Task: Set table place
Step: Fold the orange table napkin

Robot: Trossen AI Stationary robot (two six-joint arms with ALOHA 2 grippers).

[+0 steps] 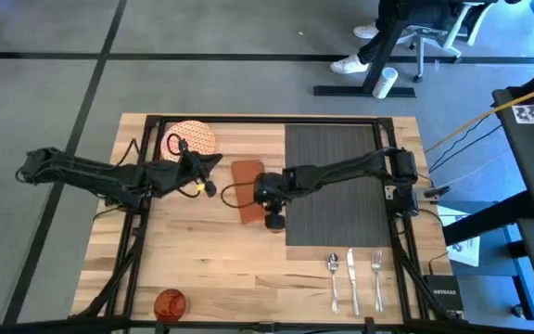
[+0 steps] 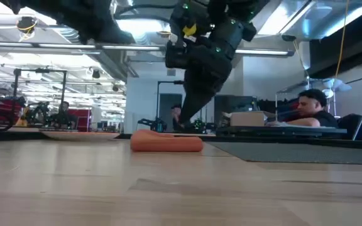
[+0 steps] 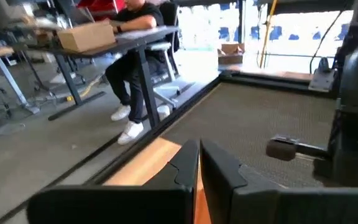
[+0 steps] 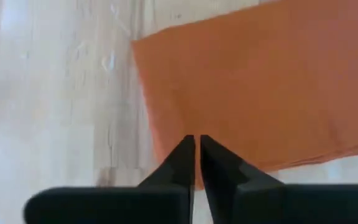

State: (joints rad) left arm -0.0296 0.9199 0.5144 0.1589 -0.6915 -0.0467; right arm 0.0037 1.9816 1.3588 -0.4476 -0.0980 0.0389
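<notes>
Right claw (image 4: 196, 144) hangs clenched, gripping nothing, over the long flat brown cloth napkin (image 1: 247, 192), which lies on the light-wood plank bench (image 1: 193, 255) directly beneath it, just beside the dark grey ribbed placemat (image 1: 334, 176). Judgement: part the fingers first, then descend on the napkin edge below the tips. Left claw (image 3: 197, 163) waits clenched, near the round orange-patterned plate (image 1: 196, 139).

napkin (image 1: 248, 190) partly hidden under the right arm, plate (image 1: 191, 139) partly covered by the left arm, cup (image 1: 170, 303) pattern too small to tell
</notes>
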